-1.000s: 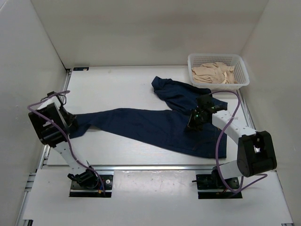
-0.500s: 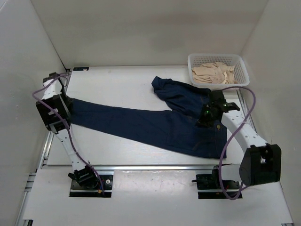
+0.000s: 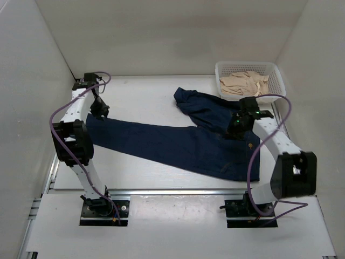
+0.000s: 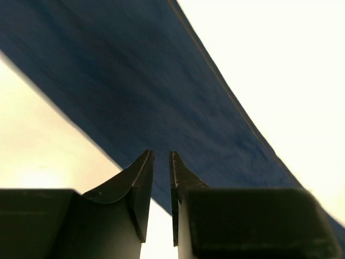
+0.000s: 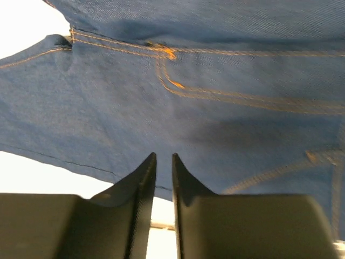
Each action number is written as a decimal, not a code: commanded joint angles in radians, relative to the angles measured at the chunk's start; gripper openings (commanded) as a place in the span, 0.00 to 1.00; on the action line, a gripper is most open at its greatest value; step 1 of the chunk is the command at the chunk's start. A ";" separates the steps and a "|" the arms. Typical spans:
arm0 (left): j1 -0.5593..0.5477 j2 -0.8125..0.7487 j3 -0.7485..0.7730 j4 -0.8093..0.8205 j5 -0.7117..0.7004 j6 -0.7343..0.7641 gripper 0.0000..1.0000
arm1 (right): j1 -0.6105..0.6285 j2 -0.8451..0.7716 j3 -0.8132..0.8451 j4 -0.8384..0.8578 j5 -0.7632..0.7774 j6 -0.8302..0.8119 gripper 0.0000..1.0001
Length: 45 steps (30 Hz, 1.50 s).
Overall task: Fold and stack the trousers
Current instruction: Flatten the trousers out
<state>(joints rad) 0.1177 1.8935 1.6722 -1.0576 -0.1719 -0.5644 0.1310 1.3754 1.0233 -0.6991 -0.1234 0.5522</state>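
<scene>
- White walls [image 3: 161,38]: enclose the work area on three sides.
- Flat white table [image 3: 140,89]: bears everything listed below. The two arm bases stand at its near edge.
- Dark navy-blue denim trousers with tan stitching [image 3: 178,145]: spread flat, unfolded, across the middle of the table. One leg runs out long and smooth towards the left. The waist and seat lie at the right, nearer the front edge. The other leg lies bunched towards the back, its end near the basket.
- White left arm with a purple cable [image 3: 75,110]: reaches back along the left edge of the table to the far end of the long leg.
- White right arm with a purple cable [image 3: 275,137]: reaches in over the upper part of the trousers at the right.
- White plastic lattice basket [image 3: 278,81]: stands in the back right corner of the table.
- Crumpled beige cloth [image 3: 245,83]: lies inside the basket.
- Black left gripper [image 3: 100,110]: hovers at the leg end. In the left wrist view its jaws are drawn together to a thin slit [image 4: 159,155], holding nothing, above the denim [image 4: 161,81], which lies flat.
- Black right gripper [image 3: 237,125]: hovers above the seat of the trousers. In the right wrist view its jaws are likewise drawn together [image 5: 163,156], holding nothing, above the denim [image 5: 188,118].
</scene>
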 commanded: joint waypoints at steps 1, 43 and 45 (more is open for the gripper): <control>-0.056 -0.020 -0.133 0.073 0.109 -0.043 0.30 | 0.048 0.138 0.078 0.104 -0.076 0.028 0.20; -0.302 -0.292 -0.097 -0.085 0.129 0.061 0.37 | 0.205 0.856 1.069 -0.162 0.196 -0.117 0.86; -0.311 -0.315 -0.097 -0.085 0.129 0.070 0.38 | 0.205 0.881 1.060 -0.143 0.138 -0.107 0.77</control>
<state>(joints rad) -0.1841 1.6699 1.5803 -1.1141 -0.0368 -0.5278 0.3332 2.2448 2.0388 -0.7723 0.0818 0.4591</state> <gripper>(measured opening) 0.377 0.792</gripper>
